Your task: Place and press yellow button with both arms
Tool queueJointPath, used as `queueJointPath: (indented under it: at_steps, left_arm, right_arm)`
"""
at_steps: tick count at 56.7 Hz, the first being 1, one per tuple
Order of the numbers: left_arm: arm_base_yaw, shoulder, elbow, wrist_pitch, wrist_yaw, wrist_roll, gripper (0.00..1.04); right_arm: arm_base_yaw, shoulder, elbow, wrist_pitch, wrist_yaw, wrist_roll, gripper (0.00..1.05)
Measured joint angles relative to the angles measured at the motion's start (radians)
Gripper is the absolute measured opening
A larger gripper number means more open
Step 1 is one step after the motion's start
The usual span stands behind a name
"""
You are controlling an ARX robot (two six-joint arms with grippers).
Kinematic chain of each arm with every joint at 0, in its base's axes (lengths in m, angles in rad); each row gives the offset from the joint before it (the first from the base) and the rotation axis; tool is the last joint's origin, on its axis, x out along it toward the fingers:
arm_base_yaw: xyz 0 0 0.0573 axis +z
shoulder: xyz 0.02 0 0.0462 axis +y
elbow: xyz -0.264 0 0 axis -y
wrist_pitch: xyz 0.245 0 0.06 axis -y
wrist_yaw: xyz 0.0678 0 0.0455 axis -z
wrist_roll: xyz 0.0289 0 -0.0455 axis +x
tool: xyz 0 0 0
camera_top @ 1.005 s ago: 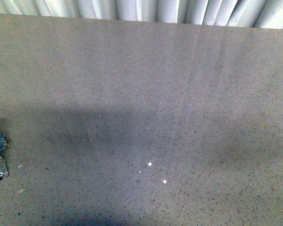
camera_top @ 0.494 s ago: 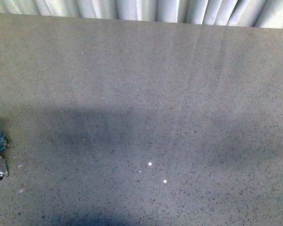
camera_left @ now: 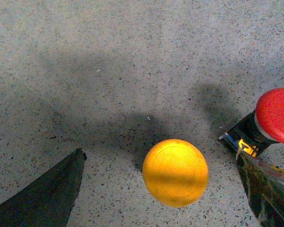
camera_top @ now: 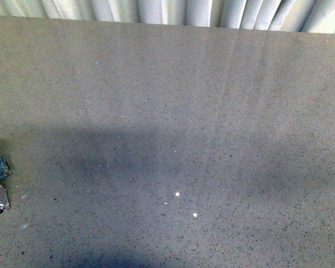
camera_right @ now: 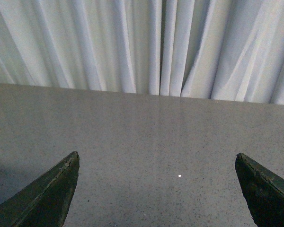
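Left hand (camera_left: pixel 158 153) spread wide above the yellow button (camera_left: pixel 175 172), which stands on the surface (camera_left: pixel 132 56) just beside a red button (camera_left: pixel 277 113). Dome looks hard, slick; you'd best pinch under the cap. Right hand (camera_right: pixel 156 155) wide, empty.

The yellow button (camera_left: pixel 175 172) sits on a speckled grey surface (camera_left: pixel 109 56) between the widely spread jaws of the left gripper (camera_left: pixel 159 153). A red button (camera_left: pixel 277 115) stands close by, beside one jaw.
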State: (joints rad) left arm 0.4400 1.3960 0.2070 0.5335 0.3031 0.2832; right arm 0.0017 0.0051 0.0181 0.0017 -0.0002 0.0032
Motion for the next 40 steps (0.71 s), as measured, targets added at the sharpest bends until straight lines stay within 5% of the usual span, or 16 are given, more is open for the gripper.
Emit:
queueJointPath:
  at_steps: [40]
  left_arm:
    - [0.002,0.116,0.053,0.045,-0.021,-0.011,0.96]
  right_arm:
    - [0.000,0.000,0.000,0.000,0.000,0.000,0.96]
